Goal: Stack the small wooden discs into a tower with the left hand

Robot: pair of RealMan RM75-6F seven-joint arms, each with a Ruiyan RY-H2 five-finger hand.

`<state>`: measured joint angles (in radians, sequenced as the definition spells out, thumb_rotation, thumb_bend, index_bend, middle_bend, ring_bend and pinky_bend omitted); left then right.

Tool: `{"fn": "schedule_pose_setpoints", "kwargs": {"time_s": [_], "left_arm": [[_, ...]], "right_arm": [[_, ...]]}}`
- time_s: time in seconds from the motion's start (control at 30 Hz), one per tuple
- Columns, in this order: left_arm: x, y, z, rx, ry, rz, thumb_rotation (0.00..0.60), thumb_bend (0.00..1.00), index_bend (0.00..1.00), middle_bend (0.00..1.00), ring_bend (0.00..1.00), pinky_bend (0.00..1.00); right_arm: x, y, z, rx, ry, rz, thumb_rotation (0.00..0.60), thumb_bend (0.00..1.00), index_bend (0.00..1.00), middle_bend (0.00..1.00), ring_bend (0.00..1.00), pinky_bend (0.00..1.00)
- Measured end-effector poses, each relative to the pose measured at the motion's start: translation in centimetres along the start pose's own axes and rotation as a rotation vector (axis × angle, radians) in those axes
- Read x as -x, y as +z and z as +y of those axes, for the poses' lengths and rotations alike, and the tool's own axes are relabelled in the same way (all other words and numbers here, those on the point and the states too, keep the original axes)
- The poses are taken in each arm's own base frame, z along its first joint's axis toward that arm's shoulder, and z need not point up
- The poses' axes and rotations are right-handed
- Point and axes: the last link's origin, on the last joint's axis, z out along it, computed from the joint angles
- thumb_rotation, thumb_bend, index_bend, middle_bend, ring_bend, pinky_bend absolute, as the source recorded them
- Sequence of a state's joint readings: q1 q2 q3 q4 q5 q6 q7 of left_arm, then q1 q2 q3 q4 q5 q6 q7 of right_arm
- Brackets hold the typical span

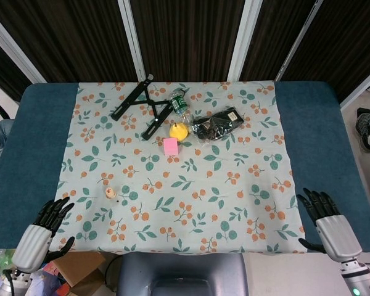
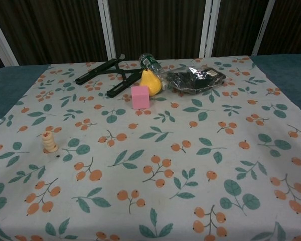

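Your tower of small wooden discs [image 2: 50, 141] stands upright on the floral tablecloth [image 1: 234, 216] at about 8 o'clock from the table's centre, well apart from the pink cube [image 2: 140, 97], yellow pear-shaped toy [image 2: 150, 82], plastic bottle [image 1: 180, 105], black folding stand [image 1: 142, 105] and black packet [image 1: 219, 123] clustered near 12 o'clock. I can see no loose disc on the cloth, so I judge the stacking done, with nothing left but to keep clear of it. Your left hand [image 1: 40, 234] rests at 8 o'clock off the cloth's corner, fingers spread and holding nothing, apart from the tower; your right hand [image 1: 327, 225] lies at 4 o'clock, likewise spread and empty.
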<state>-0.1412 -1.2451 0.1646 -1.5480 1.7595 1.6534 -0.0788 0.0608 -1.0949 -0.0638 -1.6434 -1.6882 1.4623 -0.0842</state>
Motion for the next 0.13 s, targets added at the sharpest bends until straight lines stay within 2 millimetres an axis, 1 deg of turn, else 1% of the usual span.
{"fn": "schedule_pose_setpoints", "kwargs": {"time_s": [0.13], "left_arm": [[-0.18,-0.19,-0.46,-0.007,0.011,-0.025,0.600,0.38,0.00,0.00,0.00,0.00]], "right_arm": [[0.16,-0.01,-0.14,-0.001,-0.005,-0.004,0.600,0.20,0.00,0.00,0.00,0.00]]}}
